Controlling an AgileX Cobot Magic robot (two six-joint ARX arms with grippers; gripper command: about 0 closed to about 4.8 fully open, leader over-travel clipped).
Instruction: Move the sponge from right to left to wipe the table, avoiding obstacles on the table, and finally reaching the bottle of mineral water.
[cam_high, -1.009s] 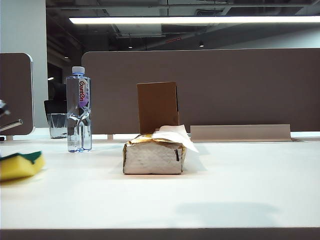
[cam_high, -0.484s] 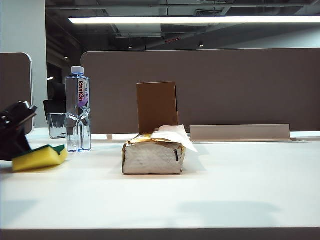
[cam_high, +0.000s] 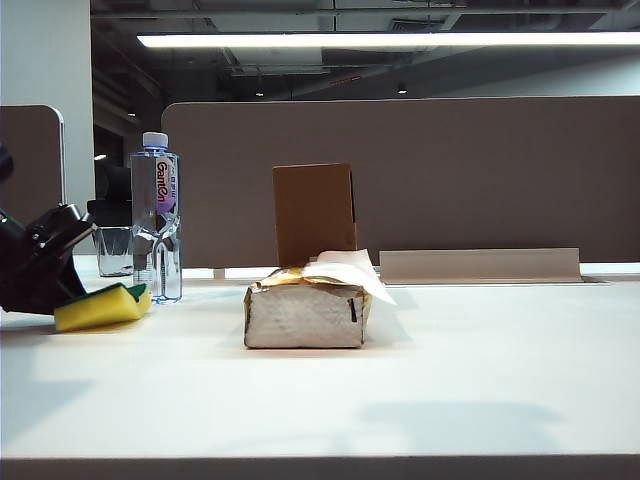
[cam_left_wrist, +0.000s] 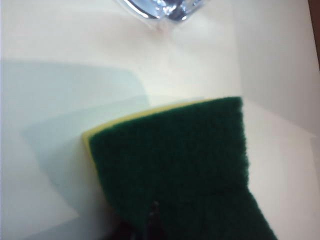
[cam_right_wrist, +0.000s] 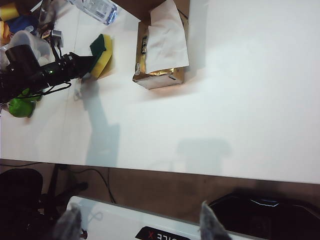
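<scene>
The left end effector (cam_high: 62, 295) clamped the sponge (cam_high: 102, 306) flat on the desk (cam_high: 400, 390) beside the bottle (cam_high: 156, 215) — wiping contact — while the right end effector (cam_right_wrist: 137, 225) hung wide and empty above the desk.

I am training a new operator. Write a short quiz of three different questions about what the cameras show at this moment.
1. True or false: the left gripper is shut on the sponge.
2. Which stands nearest to the sponge? A) the cardboard box B) the water bottle C) the tissue pack
3. Fill in: the right gripper hangs high over the table, its jaws ____.

Key
1. True; its green scouring face is turned to the wrist camera.
2. B.
3. Open, holding nothing.
</scene>
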